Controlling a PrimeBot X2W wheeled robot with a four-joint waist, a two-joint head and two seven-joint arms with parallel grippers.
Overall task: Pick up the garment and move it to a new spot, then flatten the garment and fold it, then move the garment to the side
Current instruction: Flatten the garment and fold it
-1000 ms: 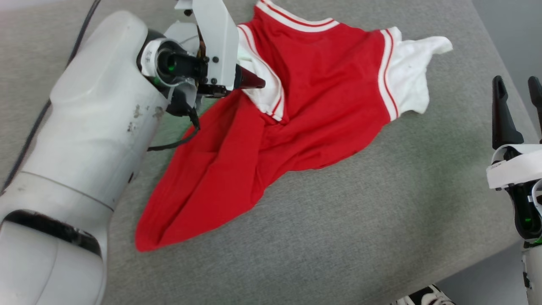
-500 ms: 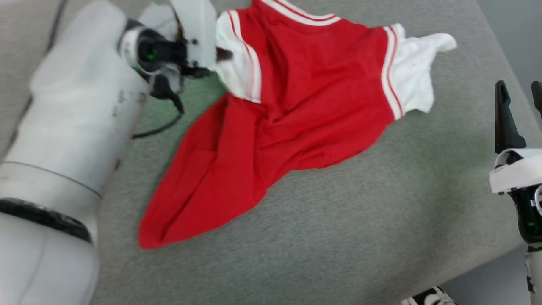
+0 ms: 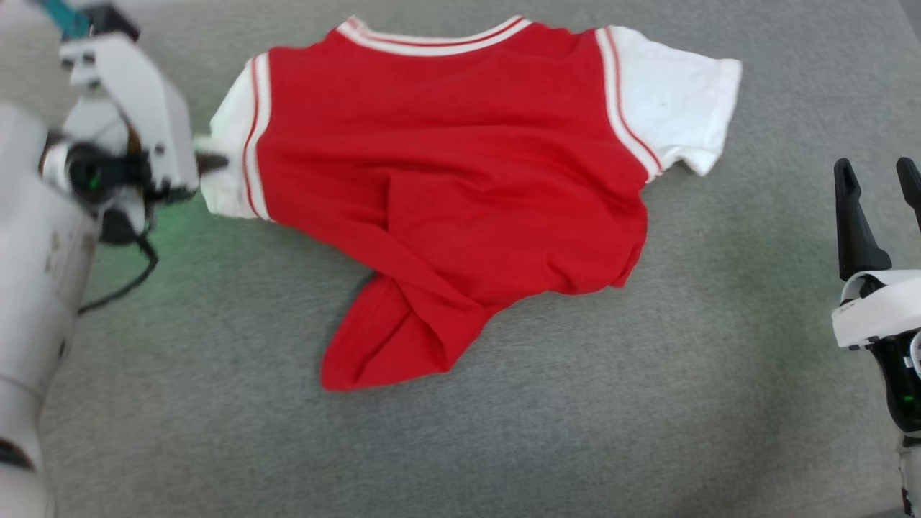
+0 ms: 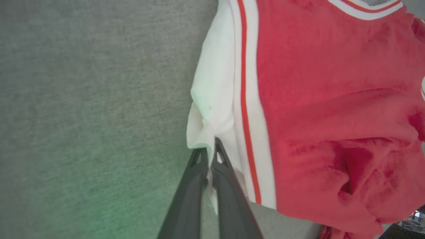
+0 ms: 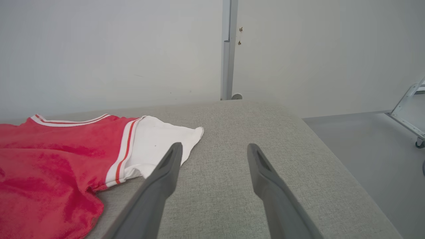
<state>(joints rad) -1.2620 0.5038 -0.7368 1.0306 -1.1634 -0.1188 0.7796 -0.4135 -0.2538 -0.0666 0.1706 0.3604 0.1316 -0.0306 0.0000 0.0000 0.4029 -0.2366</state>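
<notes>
Garment (image 3: pixel 446 165) lies spread on the grey surface (image 3: pixel 575 432), collar toward 12 o'clock in the head view. Its red body is fairly flat up top, but the hem (image 3: pixel 388 345) is bunched and folded over itself toward 7 o'clock. At the shirt's 9 o'clock side the left fingers (image 3: pixel 212 164) are clenched on the outer edge of one white sleeve (image 4: pixel 215 99); the left wrist view shows only a thin fold of cloth pinched between the tips. The right fingers (image 3: pixel 853 216) stand released and empty out at 3 o'clock, well apart from the other sleeve.

The grip looks like the weak point. With so little jersey between the tips, a firm pull could let the sleeve slip free. With only one corner held, a drag would likely swing the shirt round and tighten the creases at the hem, leaving more to flatten. A second hold from the right side would probably steady it.
</notes>
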